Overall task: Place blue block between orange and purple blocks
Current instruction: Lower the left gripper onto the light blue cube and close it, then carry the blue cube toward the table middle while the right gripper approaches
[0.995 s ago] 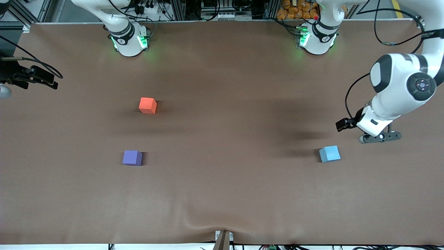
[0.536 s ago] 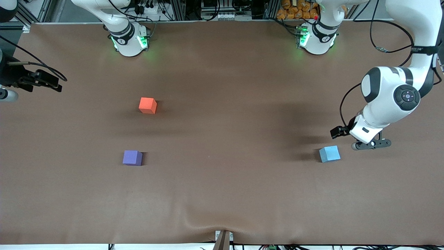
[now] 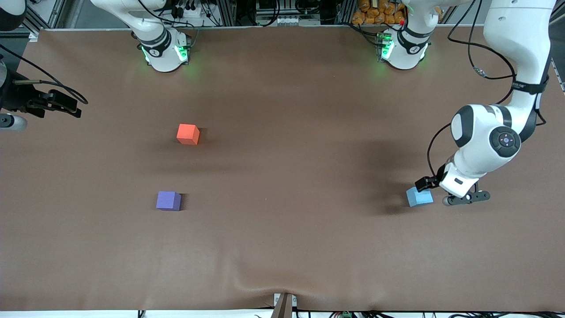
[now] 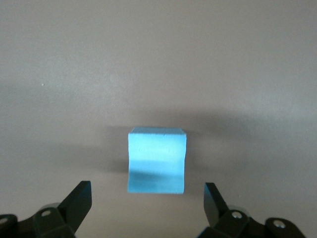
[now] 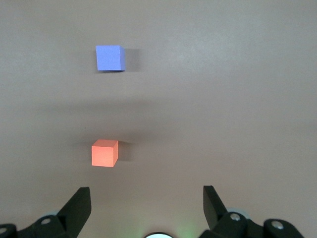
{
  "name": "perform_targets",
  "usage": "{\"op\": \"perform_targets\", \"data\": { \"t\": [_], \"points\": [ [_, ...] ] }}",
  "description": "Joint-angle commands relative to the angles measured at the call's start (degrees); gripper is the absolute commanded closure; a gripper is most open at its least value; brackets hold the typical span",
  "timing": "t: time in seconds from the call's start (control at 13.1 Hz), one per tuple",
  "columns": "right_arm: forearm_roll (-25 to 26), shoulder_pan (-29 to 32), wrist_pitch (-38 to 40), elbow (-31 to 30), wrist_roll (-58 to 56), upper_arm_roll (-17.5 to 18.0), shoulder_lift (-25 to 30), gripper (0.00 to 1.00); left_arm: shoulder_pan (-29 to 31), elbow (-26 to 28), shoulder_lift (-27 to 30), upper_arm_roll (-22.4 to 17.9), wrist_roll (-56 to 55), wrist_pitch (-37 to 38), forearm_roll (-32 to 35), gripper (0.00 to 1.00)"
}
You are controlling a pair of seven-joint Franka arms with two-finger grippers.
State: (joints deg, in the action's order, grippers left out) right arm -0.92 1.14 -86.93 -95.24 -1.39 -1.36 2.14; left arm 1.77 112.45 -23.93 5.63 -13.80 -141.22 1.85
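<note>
The light blue block (image 3: 419, 197) sits on the brown table toward the left arm's end. My left gripper (image 3: 446, 193) hangs low right beside it, open. In the left wrist view the blue block (image 4: 157, 159) lies just ahead of the gap between the two black fingertips, and the left gripper (image 4: 147, 187) touches nothing. Toward the right arm's end the orange block (image 3: 188, 134) stands farther from the front camera than the purple block (image 3: 168, 200). My right gripper (image 5: 147, 191) waits open and empty, high over that end of the table, looking at the orange block (image 5: 104, 153) and purple block (image 5: 109, 58).
The brown table cover (image 3: 282, 176) has a wrinkle at its near edge (image 3: 282, 289). Both arm bases (image 3: 165, 51) (image 3: 404, 48) glow green along the edge farthest from the front camera. A wide bare stretch separates the blue block from the other two.
The left arm has swung toward the front camera and come down, bringing its open gripper right next to the blue block. The right arm has barely shifted. No block has moved.
</note>
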Motion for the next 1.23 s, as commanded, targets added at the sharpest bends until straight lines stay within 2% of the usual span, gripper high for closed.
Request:
{"op": "perform_targets", "data": {
  "t": [0.0,1.15],
  "points": [
    [-0.39,0.09,-0.78,-1.34,0.25,0.05,0.59,0.0,-0.01,-1.26,-2.87,0.08,-1.94,-2.65,1.05,0.0],
    [-0.39,0.18,-1.93,-2.58,0.07,0.05,1.38,0.0,0.07,-1.18,-6.57,0.08,-1.94,-6.08,1.13,0.0]
  ]
}}
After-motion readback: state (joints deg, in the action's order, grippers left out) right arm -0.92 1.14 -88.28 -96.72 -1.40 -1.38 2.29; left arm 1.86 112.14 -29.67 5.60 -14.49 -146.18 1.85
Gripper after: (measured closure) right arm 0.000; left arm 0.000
